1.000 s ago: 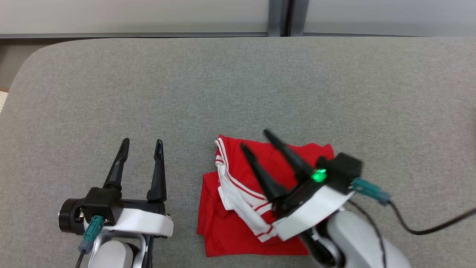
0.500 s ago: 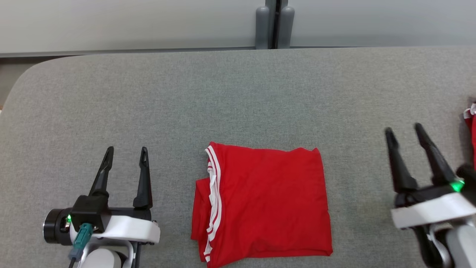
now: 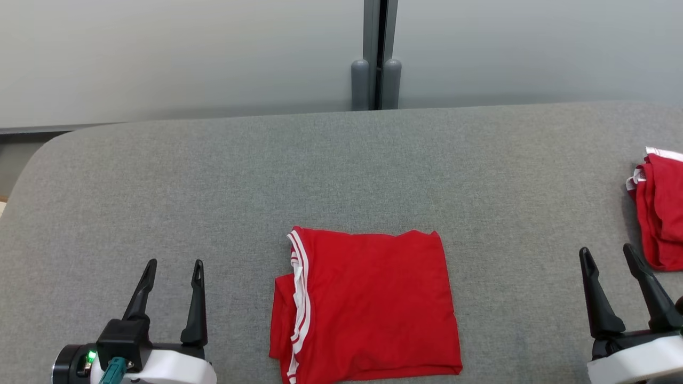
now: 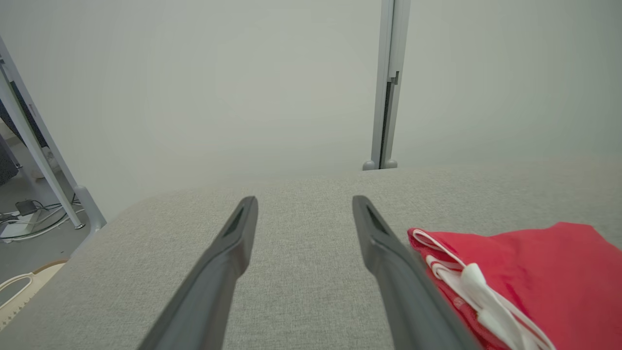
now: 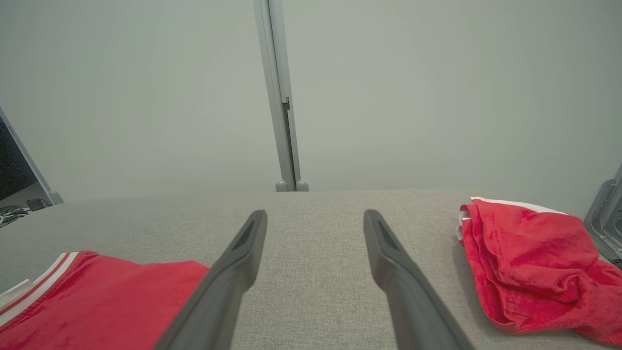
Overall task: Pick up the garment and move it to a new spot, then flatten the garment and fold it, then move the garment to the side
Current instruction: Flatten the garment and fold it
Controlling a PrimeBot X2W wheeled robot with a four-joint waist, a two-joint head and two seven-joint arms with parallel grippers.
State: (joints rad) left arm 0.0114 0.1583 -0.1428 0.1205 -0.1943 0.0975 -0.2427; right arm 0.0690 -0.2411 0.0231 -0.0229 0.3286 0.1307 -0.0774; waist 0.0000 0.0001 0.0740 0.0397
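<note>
Garment folded flat, striped edge facing left

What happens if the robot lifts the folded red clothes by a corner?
It would probably flop and unfold: the folded red cloth garment with white-striped trim lies in thin, loose layers. Pushed, it might bunch up, since the grey woven surface looks rough.

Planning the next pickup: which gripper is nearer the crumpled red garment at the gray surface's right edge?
Right. The right gripper sits just left of the crumpled red garment, nearer the robot; the left gripper is far off, beyond the folded red garment.
</note>
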